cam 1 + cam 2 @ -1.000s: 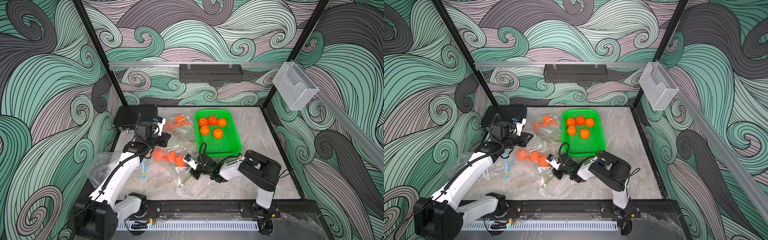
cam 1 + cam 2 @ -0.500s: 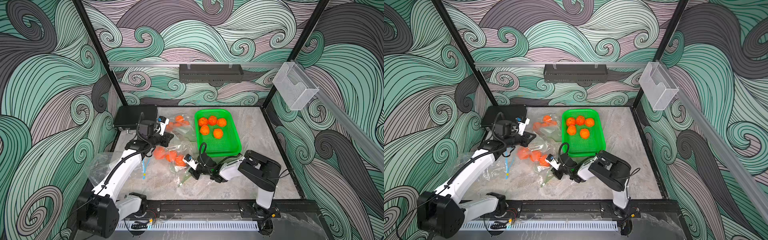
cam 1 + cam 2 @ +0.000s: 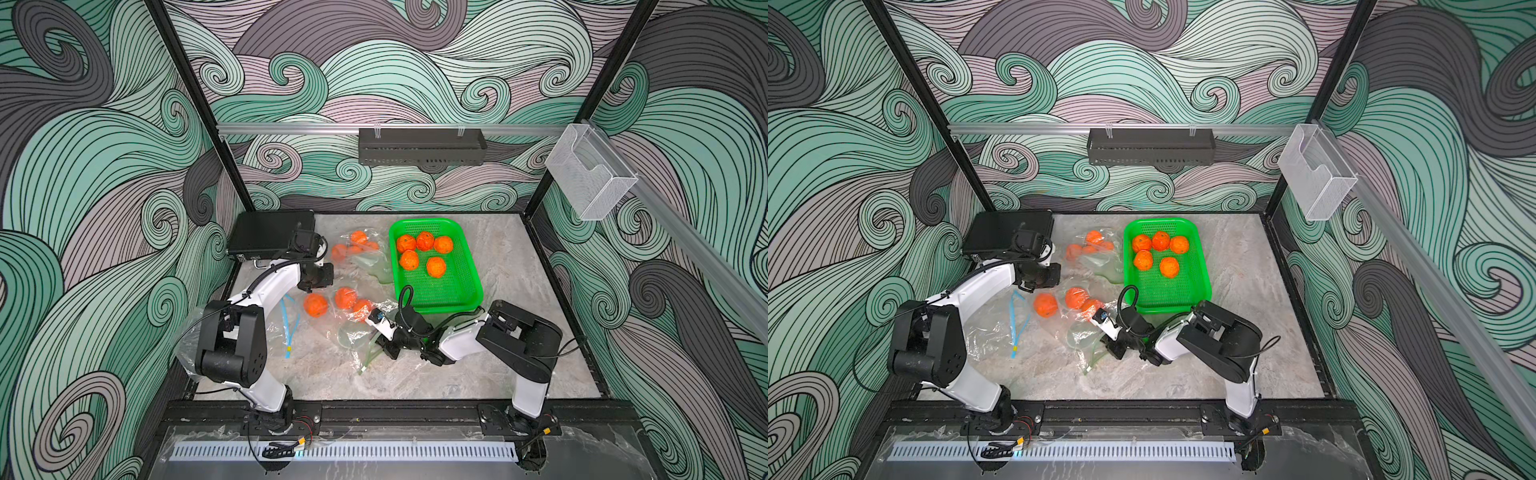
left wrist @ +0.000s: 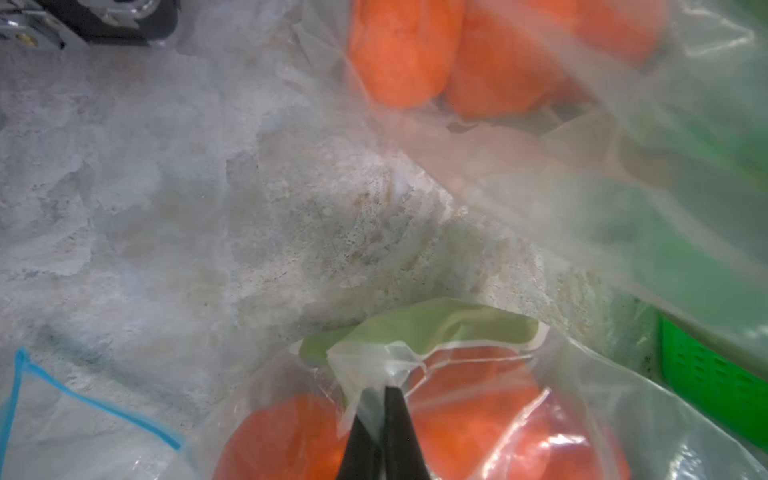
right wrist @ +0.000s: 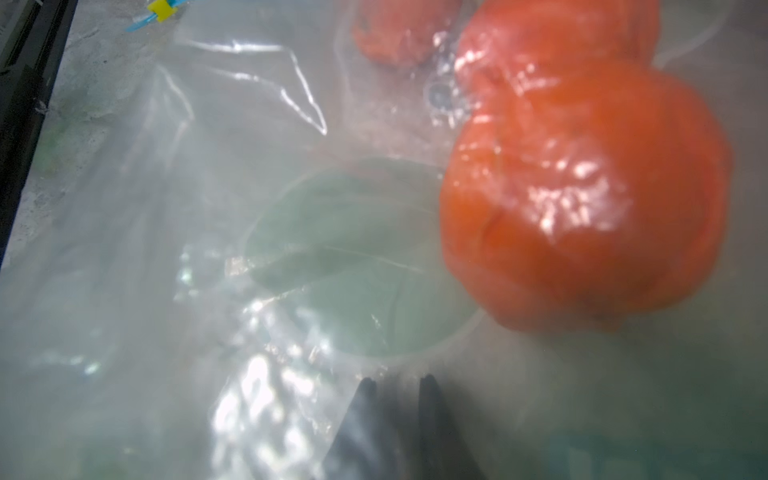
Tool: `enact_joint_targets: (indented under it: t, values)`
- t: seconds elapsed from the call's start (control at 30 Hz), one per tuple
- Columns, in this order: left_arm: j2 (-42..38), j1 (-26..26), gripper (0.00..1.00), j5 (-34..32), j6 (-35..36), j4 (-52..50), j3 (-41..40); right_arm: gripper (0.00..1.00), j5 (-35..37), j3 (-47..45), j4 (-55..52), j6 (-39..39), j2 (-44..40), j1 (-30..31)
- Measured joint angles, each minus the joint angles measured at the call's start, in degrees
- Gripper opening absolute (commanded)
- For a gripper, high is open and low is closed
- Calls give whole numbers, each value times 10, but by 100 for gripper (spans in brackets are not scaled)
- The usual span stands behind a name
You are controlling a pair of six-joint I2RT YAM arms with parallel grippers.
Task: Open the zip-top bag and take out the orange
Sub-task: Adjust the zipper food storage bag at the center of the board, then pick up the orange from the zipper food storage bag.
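Seen from above, a clear bag [image 3: 352,330] holding three oranges [image 3: 316,305] lay on the table [image 3: 519,332] to the left of a green tray [image 3: 424,223], toward its near corner. The bag's long axis ran slantwise between my two arms, with the far end toward my left and the near end toward my right. My left gripper [image 4: 380,392] was pressed together on a fold of film at the far end, beside a green patch. In that wrist view, oranges showed through the plastic on either side of the fingers. My right gripper [image 5: 397,380] sat low at the near end with its jaws a little apart. Its wrist view was hazy with plastic, so I could not tell whether any film lay between them. One orange loomed close ahead of those jaws, off to one side. A thin green strip [image 3: 368,358], which I took for the zip, lay just beside that gripper. I judged that the mouth faced my right arm. With the left pinching the other end, the right was the nearer one to work the zip, and the fruit lay from it along the bag, back toward my left.
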Motion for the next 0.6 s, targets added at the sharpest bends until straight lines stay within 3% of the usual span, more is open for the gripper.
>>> enact_joint_targets:
  t: [0.3, 0.6]
  values:
    - [70, 3, 0, 9, -26, -19, 24, 60, 12, -35, -21, -6, -58, -3]
    - [134, 6, 0, 20, -56, -84, 87, 75, 20, 48, -64, -9, -62, -3]
